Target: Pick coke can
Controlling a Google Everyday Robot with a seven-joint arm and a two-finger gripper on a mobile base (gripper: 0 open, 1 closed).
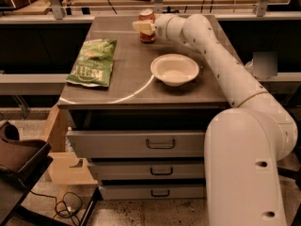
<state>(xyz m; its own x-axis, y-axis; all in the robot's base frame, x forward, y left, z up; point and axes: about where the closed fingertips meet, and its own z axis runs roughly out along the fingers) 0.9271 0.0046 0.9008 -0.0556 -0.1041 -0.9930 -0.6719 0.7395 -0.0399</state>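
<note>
Camera view: claw [143, 28] against the coke can [147, 16], far side of tabletop [127, 76], its opening unclear.

- A green snack bag [91, 62] lies flat on the left of the grey worktop [127, 86].
- A white bowl [174, 69] sits upright to the bag's right, apart from it and nearer me than the gripper [142, 27] at the worktop's far edge.
- Three drawers [160, 144] are below, each with a dark handle.
- A cardboard box [66, 166] stands low on the left.
</note>
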